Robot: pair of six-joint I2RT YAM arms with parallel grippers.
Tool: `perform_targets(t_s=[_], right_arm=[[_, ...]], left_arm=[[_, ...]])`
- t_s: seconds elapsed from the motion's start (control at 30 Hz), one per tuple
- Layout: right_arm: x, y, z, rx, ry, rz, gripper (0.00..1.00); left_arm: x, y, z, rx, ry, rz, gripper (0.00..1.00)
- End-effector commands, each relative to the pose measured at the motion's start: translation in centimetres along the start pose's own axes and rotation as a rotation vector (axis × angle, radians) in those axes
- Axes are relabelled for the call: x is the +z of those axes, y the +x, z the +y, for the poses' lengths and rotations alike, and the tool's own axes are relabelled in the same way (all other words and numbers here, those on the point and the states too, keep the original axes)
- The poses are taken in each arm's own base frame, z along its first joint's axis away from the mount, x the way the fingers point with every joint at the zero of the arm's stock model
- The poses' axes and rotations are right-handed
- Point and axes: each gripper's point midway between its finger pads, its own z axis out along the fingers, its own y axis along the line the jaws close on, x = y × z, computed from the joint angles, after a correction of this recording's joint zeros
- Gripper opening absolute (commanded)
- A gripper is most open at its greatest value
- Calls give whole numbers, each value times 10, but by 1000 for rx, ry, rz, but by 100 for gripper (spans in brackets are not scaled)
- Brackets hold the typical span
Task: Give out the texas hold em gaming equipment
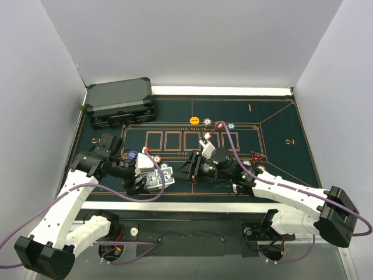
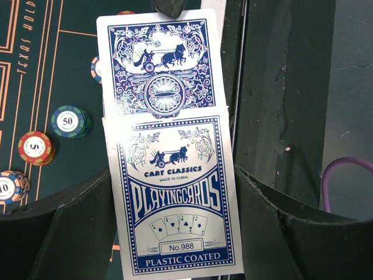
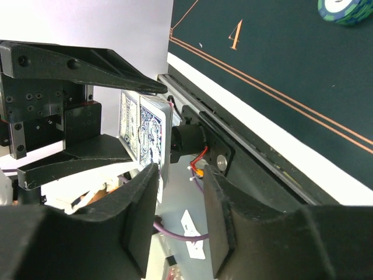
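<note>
My left gripper point(image 2: 175, 236) is shut on a blue-and-white playing-card pack point(image 2: 175, 198), held upright above the mat's near-left edge. A stack of blue-backed cards point(image 2: 160, 64) sticks out of its top. In the top view the pack point(image 1: 152, 179) sits between both arms. My right gripper point(image 3: 178, 198) is open just beside the cards point(image 3: 148, 131), its left finger point(image 3: 140, 216) close to their edge, nothing between the pads. Poker chips lie on the green mat: teal point(image 2: 70, 121), red point(image 2: 35, 147), blue point(image 2: 10, 185).
A dark grey hard case point(image 1: 120, 102) stands at the far left of the mat point(image 1: 280, 116). More chips lie near the mat's far middle, one of them orange point(image 1: 194, 120). White walls close in left, right and behind. Purple cables trail from both arms.
</note>
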Motion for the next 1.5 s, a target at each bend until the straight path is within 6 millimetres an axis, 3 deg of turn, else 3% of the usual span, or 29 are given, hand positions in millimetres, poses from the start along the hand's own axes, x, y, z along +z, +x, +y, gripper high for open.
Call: perform_targets(t_s=[0.0,0.07,0.2,0.23,0.27,0.4,0.53,0.73,1.0,1.47], right_arm=[[-11,-11,8,-38,-9,-45,40],[-13,-15,14,-56,-4,-59,50],[-3,-14,22,-77,6,-37,56],[0,-16,29,-92,1,-35,56],[8,-9,21,-96,36,-6,57],[28,0,27,-116,41,31,57],[36,5,31,-103,26,41,52],[27,7,19,-85,34,22,38],[15,5,3,-58,41,-14,36],[-7,-14,8,-68,33,-72,27]], left_arm=[[2,-10,4,12,3,-52,33],[3,-9,6,4,-5,-44,33],[4,-8,8,-5,3,-37,34],[4,-9,8,-11,0,-39,34],[4,-9,9,-11,0,-40,35],[4,-11,9,-14,-1,-40,36],[4,-10,9,-12,-8,-42,36],[2,-13,6,-8,-9,-57,36],[1,-21,6,-7,-13,-92,36],[2,-21,1,-28,3,-109,36]])
